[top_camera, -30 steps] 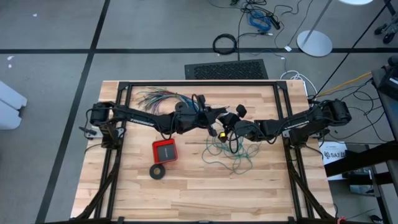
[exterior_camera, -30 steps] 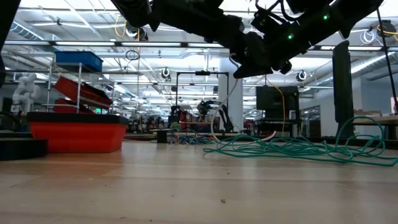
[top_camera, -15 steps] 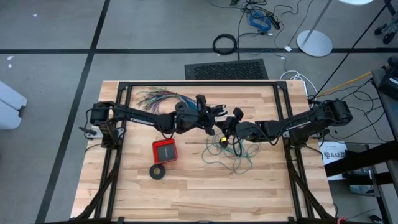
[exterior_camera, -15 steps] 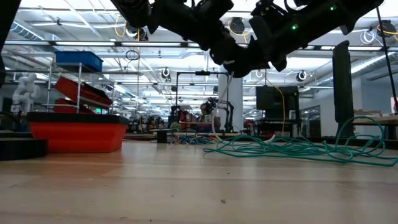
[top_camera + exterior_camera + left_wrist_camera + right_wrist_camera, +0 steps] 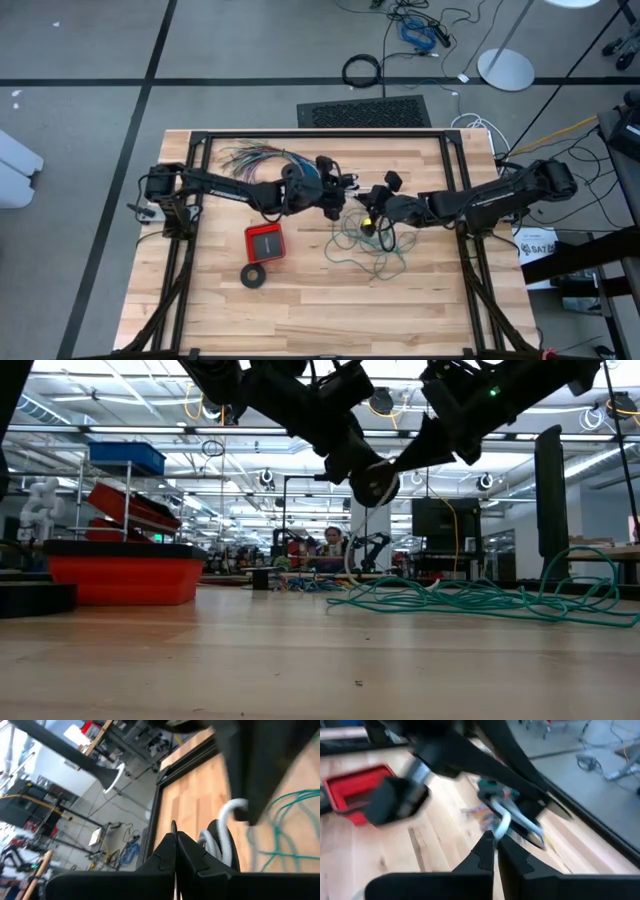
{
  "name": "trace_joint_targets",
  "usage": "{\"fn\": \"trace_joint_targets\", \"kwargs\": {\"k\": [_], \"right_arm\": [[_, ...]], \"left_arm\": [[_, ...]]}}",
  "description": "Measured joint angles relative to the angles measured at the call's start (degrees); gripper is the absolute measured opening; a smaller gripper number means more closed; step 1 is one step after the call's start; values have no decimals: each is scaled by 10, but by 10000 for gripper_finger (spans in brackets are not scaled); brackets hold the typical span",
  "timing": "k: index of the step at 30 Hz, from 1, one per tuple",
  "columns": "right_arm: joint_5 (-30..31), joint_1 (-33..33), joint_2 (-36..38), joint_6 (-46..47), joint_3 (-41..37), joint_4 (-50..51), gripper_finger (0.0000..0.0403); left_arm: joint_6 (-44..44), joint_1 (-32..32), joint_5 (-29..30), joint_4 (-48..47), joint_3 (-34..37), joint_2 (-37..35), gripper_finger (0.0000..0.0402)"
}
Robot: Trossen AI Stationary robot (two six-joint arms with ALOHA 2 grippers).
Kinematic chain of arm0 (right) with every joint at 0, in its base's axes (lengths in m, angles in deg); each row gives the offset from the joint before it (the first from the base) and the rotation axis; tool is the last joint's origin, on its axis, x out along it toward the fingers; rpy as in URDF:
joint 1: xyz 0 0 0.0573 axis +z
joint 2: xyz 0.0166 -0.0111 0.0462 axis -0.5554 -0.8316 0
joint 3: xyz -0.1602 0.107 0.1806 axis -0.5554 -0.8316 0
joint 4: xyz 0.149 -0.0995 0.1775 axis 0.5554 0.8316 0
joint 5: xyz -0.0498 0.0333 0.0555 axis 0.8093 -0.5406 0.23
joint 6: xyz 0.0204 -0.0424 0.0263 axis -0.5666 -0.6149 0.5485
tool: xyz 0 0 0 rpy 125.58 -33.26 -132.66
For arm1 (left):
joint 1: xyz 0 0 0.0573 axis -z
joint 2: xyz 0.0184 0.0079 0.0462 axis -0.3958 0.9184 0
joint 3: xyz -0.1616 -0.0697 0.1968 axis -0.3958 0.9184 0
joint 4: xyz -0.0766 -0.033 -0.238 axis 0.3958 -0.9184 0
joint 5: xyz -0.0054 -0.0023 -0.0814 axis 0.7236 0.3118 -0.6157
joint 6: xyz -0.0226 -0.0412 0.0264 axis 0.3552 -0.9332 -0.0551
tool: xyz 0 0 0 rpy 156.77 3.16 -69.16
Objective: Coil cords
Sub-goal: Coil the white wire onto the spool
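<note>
On the wooden table [image 5: 300, 310], mid-table, both claws, left [image 5: 340, 201] and right [image 5: 372, 212], were pressed together, apparently pinching the white cord [image 5: 227, 820] above the loose teal wire [image 5: 372, 250]; winding it seemed next.

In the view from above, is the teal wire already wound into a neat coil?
No: the teal wire lies as a loose, spread-out tangle on the table, not a tidy coil.
</note>
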Motion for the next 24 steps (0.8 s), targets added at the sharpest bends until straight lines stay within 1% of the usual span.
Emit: {"fn": "trace_joint_targets", "kwargs": {"k": [4,10,13,24], "right_arm": [[7,-3,14,16,0,59,0],[10,-6,20,15,0,104,0],[13,-9,20,19,2,122,0],[57,-11,20,-24,2,115,3]], "left_arm": [[-1,18,-10,0,0,0,0],[-18,34,-14,-5,0,-2,0],[-42,35,-37,-12,0,-9,0],[-121,33,-75,-14,0,-33,0]]}}
